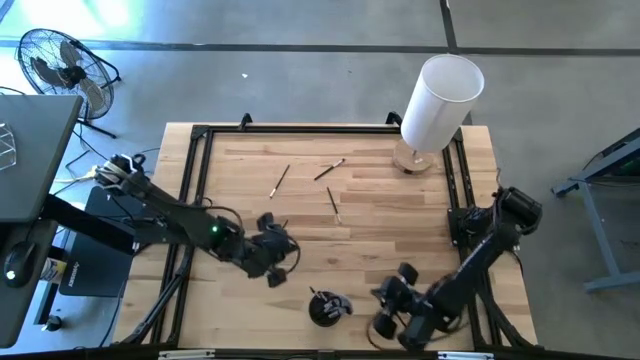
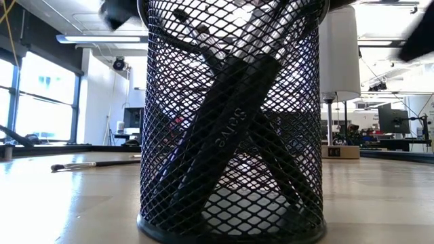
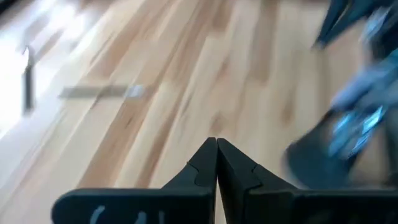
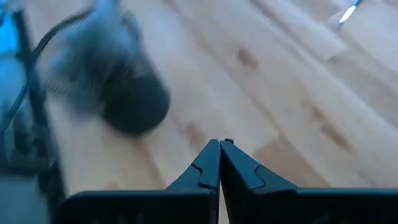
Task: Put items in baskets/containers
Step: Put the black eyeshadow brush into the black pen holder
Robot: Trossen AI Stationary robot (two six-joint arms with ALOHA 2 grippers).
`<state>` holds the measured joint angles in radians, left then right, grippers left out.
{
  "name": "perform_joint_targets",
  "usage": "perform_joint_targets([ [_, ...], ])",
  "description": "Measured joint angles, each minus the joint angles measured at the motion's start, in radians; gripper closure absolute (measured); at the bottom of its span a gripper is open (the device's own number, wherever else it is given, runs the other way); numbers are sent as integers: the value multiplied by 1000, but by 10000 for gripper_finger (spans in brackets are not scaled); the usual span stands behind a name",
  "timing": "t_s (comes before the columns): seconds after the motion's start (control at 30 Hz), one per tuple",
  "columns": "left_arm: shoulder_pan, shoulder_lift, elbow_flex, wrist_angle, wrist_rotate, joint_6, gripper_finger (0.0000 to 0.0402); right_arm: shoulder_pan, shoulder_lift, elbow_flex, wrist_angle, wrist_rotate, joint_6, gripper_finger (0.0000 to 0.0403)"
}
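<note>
Pale wooden planks make up the table (image 1: 380, 215), framed by black rails, with grey floor around it and a fan (image 1: 62, 65) in the upper left of the high view. At lower centre-left of that view the left gripper (image 1: 277, 268) hangs over bare wood, and its wrist view shows its two dark fingers (image 3: 202, 168) pressed together with nothing between them. The black mesh cup (image 1: 328, 309) stands just to the lower right of it, near the table's front edge, with brush handles sticking out of it; in the low view the cup (image 2: 230, 122) fills the middle of the frame and several dark brushes (image 2: 227, 129) lean crossed inside it. At the lower right of the high view the right gripper (image 1: 386, 297) moves beside the cup, its fingers (image 4: 208, 168) likewise closed on nothing, with the cup (image 4: 134, 99) off to its upper left in its own wrist view. Three loose brushes lie well apart from both grippers in the upper middle of the table: one (image 1: 279, 180) at left, one (image 1: 329, 169) in the centre, one (image 1: 333, 203) just below it. A tall white cylinder (image 1: 440, 100) stands at the upper right corner. Between the loose brushes and the cup the planks are open.
</note>
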<state>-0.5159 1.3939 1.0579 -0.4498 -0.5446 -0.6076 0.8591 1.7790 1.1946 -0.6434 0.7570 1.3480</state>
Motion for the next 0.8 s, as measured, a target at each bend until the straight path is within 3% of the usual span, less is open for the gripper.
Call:
perform_joint_targets([
  [0.27, 73, -266, -345, 127, 76, 0, 401, -250, 0, 2, 7, -39, -88, 402],
  [0.43, 135, -455, -539, 183, 155, 10, 401, -445, 0, 4, 145, -230, -259, 402],
  [0.6, 204, -563, -631, 215, 240, 77, 401, -607, 2, 73, 144, -297, -325, 403],
  [0.8, 281, -593, -649, 216, 326, 179, 401, -721, 61, 257, -132, -338, -339, 403],
])
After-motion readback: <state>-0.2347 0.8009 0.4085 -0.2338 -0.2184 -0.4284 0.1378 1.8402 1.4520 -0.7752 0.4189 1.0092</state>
